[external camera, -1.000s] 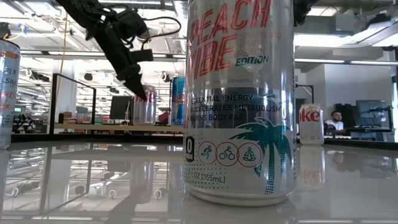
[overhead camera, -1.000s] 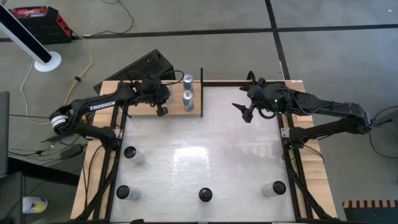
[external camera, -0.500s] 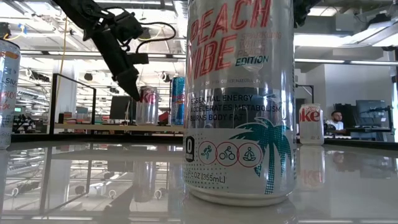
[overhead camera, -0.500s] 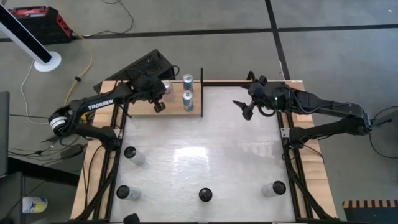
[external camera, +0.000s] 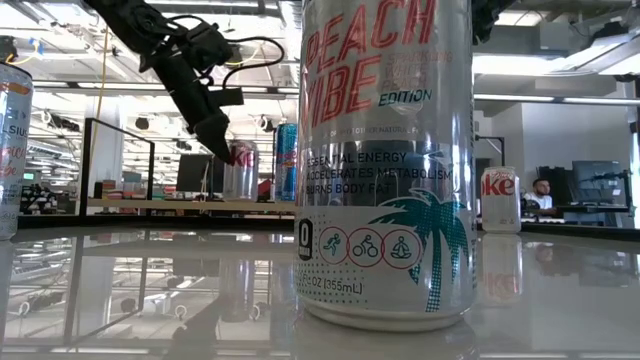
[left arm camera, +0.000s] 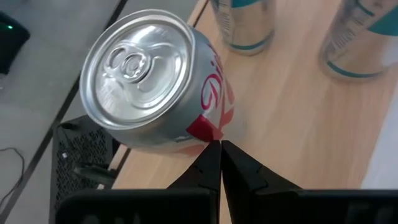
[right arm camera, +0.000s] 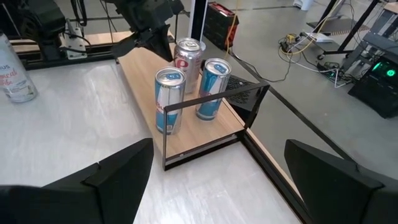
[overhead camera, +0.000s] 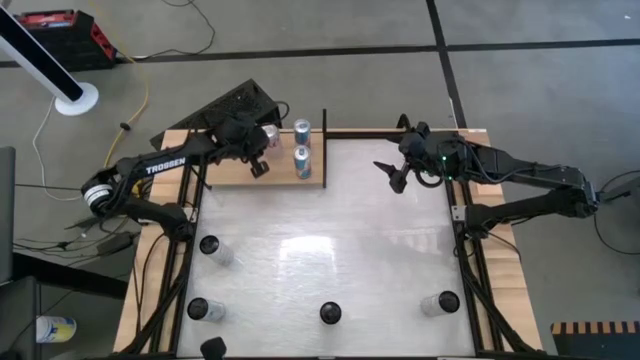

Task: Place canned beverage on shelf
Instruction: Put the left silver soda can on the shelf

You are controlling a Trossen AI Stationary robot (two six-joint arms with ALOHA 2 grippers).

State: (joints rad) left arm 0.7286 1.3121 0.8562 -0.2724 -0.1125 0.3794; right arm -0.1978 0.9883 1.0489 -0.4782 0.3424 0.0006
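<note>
Three cans stand on the shelf (overhead camera: pixel 262 172), the light-wood plank with thin black uprights at the far left corner of the white table (overhead camera: pixel 330 240). One is a silver and red soda can (right arm camera: pixel 188 57) near the shelf's far edge, seen from above in the left wrist view with its pull tab up. The other two are slim blue and silver cans (right arm camera: pixel 168 99) standing side by side near the black frame at the shelf's end, one of them (right arm camera: pixel 213 88) just beside the soda can. The left gripper (overhead camera: pixel 257 168) hangs over the shelf just beside the soda can, its fingers (left arm camera: pixel 210 167) pressed together with nothing between them; their tips point at the base of that can, and whether they touch it cannot be told. The right gripper (overhead camera: pixel 393 176) hovers above the far right part of the table, well apart from the shelf, with its fingers (right arm camera: pixel 118 167) spread wide and holding nothing. Four more cans stand along the near side of the table, among them a tall can marked Peach Vibe (external camera: pixel 385 160) right in front of the low camera and a white and red can (external camera: pixel 500 200) farther back.
</note>
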